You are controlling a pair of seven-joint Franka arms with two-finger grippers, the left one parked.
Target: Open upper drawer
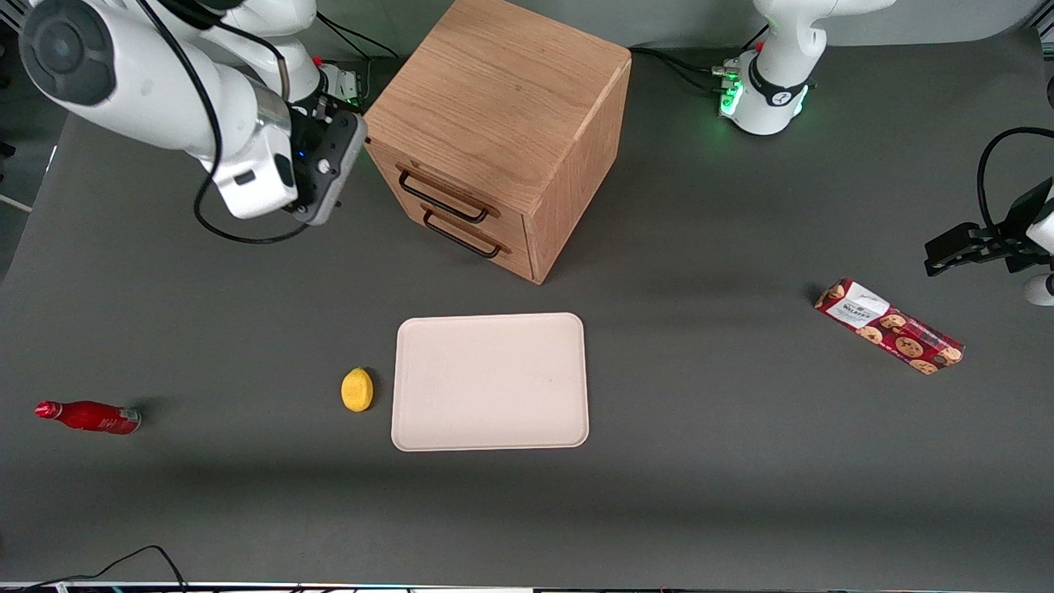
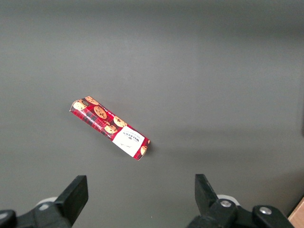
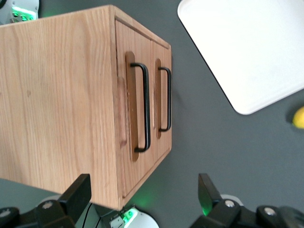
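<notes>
The upper drawer (image 1: 449, 191) of the light oak wooden cabinet (image 1: 502, 107) sits fully shut, its front flush with the cabinet face, and its long thin black bar handle (image 1: 442, 198) runs across the front just above the matching black handle of the lower drawer (image 1: 464, 237). In the right wrist view the same upper drawer (image 3: 137, 107) and its handle (image 3: 144, 108) lie close ahead of the camera, with the lower drawer's handle (image 3: 166, 99) next to it. The right arm's gripper (image 1: 329, 161) hangs in the air beside the cabinet, toward the working arm's end of the table, well above the drawer fronts and apart from both handles; its two black fingers (image 3: 76, 194) stand wide apart with nothing between them. Nearer to the front camera than the cabinet, a cream rectangular plastic tray (image 1: 491, 380) lies flat on the dark grey table (image 1: 700, 461). A small yellow lemon (image 1: 356, 389) rests just beside the tray. A red bottle (image 1: 89, 417) lies on its side well toward the working arm's end. A red cookie packet (image 1: 889, 326) lies flat toward the parked arm's end.
</notes>
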